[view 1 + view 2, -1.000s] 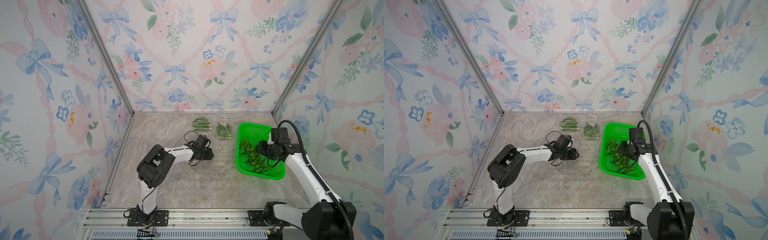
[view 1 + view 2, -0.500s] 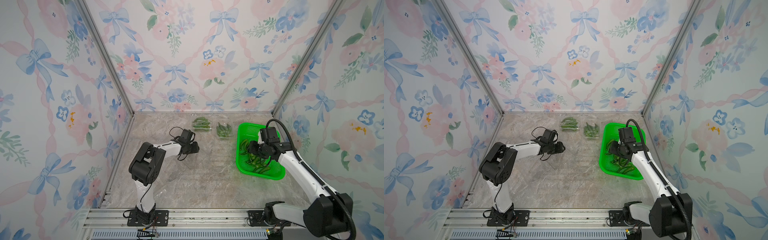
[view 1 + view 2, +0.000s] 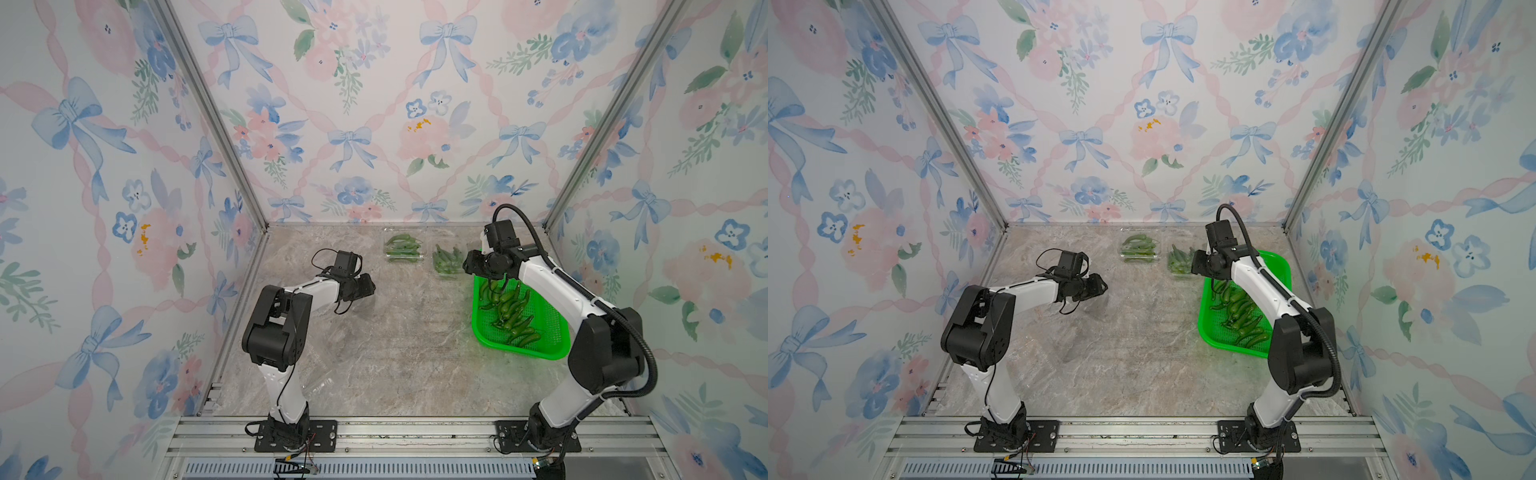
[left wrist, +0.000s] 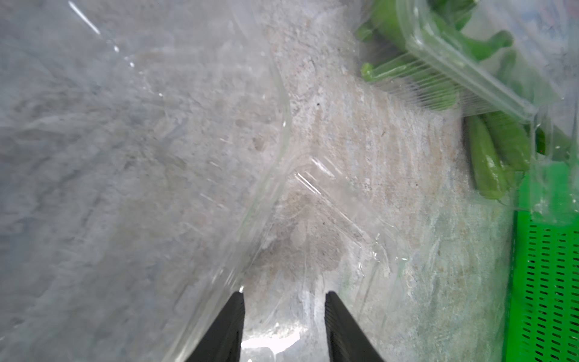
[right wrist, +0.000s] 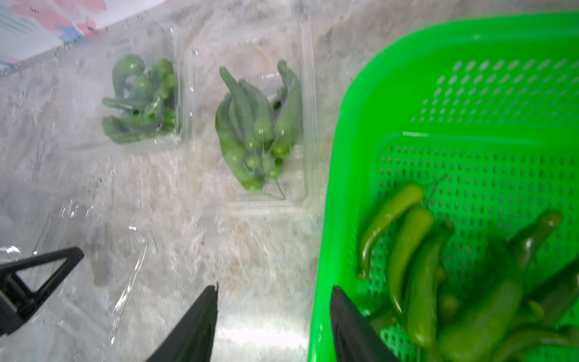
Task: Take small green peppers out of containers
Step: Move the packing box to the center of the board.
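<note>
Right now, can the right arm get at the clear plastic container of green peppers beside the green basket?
Probably yes: the right arm hangs just beside that clear plastic container, jaws apart, nothing between them.

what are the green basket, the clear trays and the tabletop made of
Green basket: likely moulded plastic, glossy, one bright colour, rows of slots.
Clear trays: thin see-through plastic; peppers show through, rims glint.
Tabletop: marble or stone-look laminate, grey-beige veining; cannot tell which.
</note>
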`<action>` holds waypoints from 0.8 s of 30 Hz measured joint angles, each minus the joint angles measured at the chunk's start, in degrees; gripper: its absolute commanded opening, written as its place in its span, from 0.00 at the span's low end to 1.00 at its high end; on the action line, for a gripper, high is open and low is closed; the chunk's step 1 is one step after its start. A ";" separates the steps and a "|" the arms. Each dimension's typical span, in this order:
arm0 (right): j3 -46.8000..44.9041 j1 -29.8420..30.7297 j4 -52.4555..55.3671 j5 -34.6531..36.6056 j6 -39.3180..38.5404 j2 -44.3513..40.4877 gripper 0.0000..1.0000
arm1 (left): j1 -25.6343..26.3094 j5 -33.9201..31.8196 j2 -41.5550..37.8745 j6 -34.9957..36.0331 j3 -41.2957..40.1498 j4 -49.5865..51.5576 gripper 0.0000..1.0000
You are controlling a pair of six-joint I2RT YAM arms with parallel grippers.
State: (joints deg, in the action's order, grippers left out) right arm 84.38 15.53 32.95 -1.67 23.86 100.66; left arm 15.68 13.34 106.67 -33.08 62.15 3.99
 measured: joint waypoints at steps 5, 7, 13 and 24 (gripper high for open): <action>12.72 -0.48 -0.98 -0.04 -0.13 12.07 0.57 | -0.50 0.74 0.00 -0.04 0.15 0.07 0.45; 18.34 -0.98 -1.03 -0.17 -0.09 16.96 0.57 | -0.50 1.51 -0.02 -0.07 0.59 0.33 0.45; 38.38 -3.39 1.18 -1.07 0.07 31.95 0.57 | -0.50 3.26 -1.97 -0.11 2.56 0.85 0.46; 62.07 -4.98 10.47 -2.36 0.96 48.41 0.54 | 2.82 5.27 -7.21 -0.79 4.83 0.85 0.47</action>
State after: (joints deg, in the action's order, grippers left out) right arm 146.45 10.55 43.42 -4.03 24.82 149.08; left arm 18.50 18.61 99.46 -33.87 66.98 4.84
